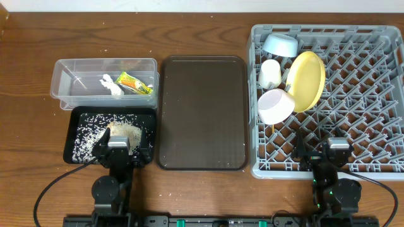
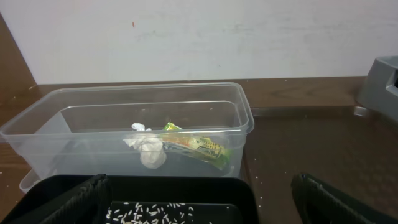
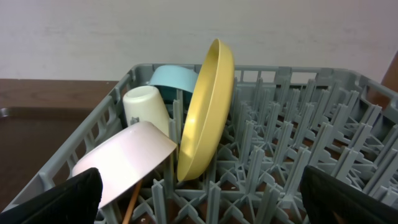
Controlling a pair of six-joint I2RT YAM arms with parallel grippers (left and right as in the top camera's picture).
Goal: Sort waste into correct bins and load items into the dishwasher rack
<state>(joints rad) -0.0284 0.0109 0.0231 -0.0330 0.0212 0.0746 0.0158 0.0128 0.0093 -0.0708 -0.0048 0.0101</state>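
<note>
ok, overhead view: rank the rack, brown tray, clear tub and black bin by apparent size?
1. dishwasher rack
2. brown tray
3. clear tub and black bin: look about alike, so not ranked.

1. Black bin (image 1: 71, 135): near rim and some rice (image 1: 88, 129) hidden under left arm (image 1: 118, 157).
2. Blue bowl (image 3: 171, 78): almost wholly in view, beyond cup (image 3: 146, 109) and plate (image 3: 208, 112).
3. Wrapper (image 2: 196, 146): print too small to read.
4. Rack (image 2: 380, 84): in the left wrist view, only a corner shows at the right edge.
</note>
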